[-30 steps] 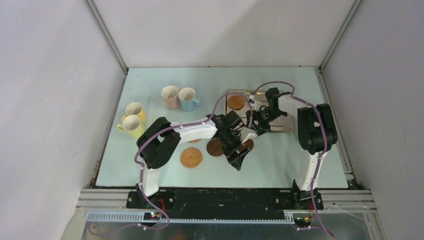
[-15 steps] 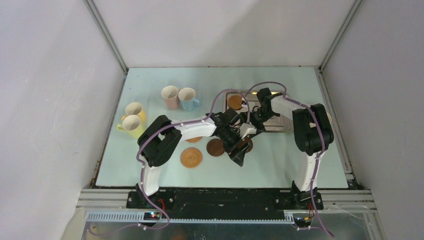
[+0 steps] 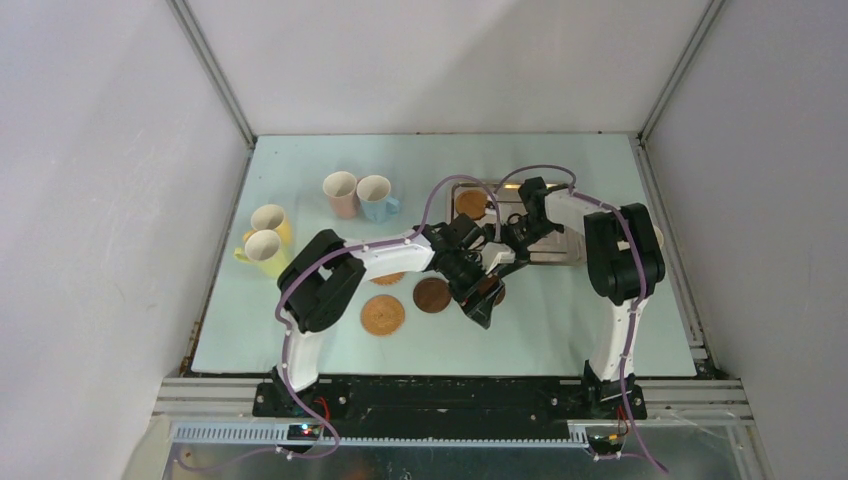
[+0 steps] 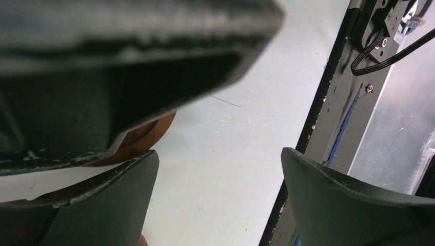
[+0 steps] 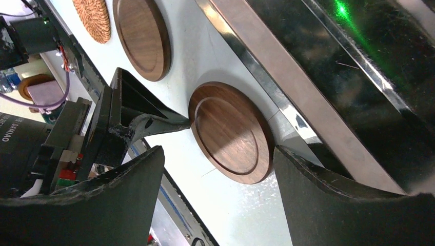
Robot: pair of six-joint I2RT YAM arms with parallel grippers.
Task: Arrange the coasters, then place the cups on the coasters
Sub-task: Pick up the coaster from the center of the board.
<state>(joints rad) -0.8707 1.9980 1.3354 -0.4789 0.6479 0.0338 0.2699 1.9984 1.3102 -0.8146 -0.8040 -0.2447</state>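
My left gripper hangs open over the table's middle with only bare table between its fingers. A dark brown coaster lies flat just beside it; a sliver of that coaster shows in the left wrist view. My right gripper is open too, and in the right wrist view its jaws straddle this coaster without touching it. A second dark coaster and a tan coaster lie to the left. Another tan coaster lies on the tray. Pink, blue and two yellow cups stand back left.
The steel tray sits under the right arm, its rim right next to the straddled coaster. One more tan coaster peeks out from under the left forearm. Both grippers are crowded together, almost touching.
My right gripper has barely moved, still over the dark coaster beside the left gripper. The left arm has shifted only slightly.
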